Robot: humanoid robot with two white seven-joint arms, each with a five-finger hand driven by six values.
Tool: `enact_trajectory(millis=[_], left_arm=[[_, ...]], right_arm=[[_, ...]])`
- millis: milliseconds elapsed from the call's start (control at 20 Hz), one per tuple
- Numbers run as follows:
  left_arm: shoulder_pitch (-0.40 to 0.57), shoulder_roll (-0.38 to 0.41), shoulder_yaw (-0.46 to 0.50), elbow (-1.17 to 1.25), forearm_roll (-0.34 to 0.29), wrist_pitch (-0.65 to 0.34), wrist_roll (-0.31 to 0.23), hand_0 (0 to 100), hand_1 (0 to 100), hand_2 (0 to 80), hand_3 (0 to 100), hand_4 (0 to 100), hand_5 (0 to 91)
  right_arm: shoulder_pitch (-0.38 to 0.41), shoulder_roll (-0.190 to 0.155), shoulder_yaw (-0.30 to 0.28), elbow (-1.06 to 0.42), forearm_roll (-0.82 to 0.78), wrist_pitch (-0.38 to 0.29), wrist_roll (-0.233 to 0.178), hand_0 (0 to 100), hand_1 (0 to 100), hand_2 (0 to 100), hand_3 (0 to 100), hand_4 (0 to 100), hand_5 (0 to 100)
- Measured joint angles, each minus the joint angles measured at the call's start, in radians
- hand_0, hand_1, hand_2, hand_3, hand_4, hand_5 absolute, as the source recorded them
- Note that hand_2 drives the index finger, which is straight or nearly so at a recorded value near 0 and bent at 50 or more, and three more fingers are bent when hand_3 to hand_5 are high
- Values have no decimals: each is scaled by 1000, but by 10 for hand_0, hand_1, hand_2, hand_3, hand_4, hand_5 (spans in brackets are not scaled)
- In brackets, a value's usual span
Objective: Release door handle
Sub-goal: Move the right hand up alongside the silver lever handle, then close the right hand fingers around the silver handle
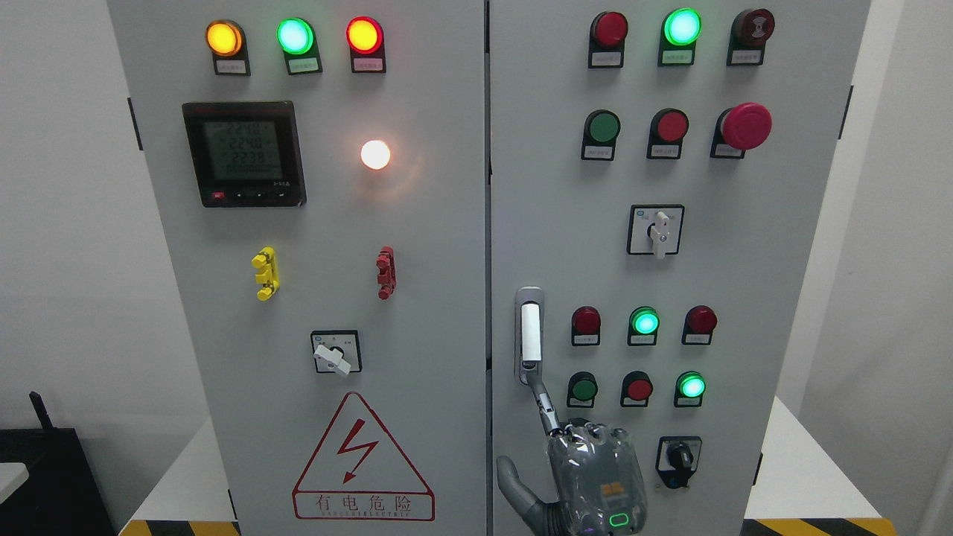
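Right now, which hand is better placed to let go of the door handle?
Right. The right hand reaches up to the lower end of the door handle; no left hand is in view.

- The small labels (pixel 231 66) under the indicator lamps are too small to be read.
- The right hand (pixel 592 476) is cut off at the wrist by the bottom edge.
- The cabinet (pixel 447 223) is cropped at top and bottom.

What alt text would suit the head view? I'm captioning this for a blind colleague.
A robot hand reaches up from the bottom edge, one extended finger touching the lower end of the door handle on a grey electrical cabinet. Its doors carry indicator lights, push buttons, rotary switches, a digital meter and a high-voltage warning triangle.
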Motion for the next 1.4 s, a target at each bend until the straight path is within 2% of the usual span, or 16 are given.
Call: enact_trajectory(millis=[150,300,350,500,550,650,750,850,1000,1200,1400], left_arm=[[0,0,0,0,0,0,0,120,389,0,0,0,0],[0,0,0,0,0,0,0,120,389,0,0,0,0],[0,0,0,0,0,0,0,120,389,0,0,0,0],[0,0,0,0,0,0,0,120,389,0,0,0,0],[0,0,0,0,0,0,0,120,389,0,0,0,0],[0,0,0,0,0,0,0,120,389,0,0,0,0],[0,0,0,0,0,0,0,120,389,0,0,0,0],[0,0,0,0,0,0,0,120,389,0,0,0,0],[0,0,0,0,0,0,0,120,389,0,0,0,0],[0,0,0,0,0,0,0,120,389,0,0,0,0],[0,0,0,0,0,0,0,120,389,0,0,0,0]], right_arm=[[15,1,-1,-12,-1,-2,-7,382,259,13,1000,927,977],[31,1,-1,-23,-1,-4,-13,409,267,143,1000,909,961],[37,1,-1,-28,-2,-6,-15,428,271,311,1000,872,923],[55,1,-2,-45,-3,-25,-21,495,253,542,897,769,778],[60,1,-3,-50,-3,-30,-23,520,238,578,873,727,734],[66,3,-4,-61,-4,-39,-24,538,206,612,865,711,709],[67,5,-6,-71,-4,-41,-25,515,185,655,898,721,710],[61,7,-9,-78,-4,-42,-27,481,157,764,1000,792,777],[46,10,-13,-87,-5,-39,-24,472,124,885,1000,862,842],[32,12,-20,-96,-4,-34,-13,455,100,945,1000,897,883],[23,13,-25,-102,-2,-32,-2,455,43,952,1000,905,895]])
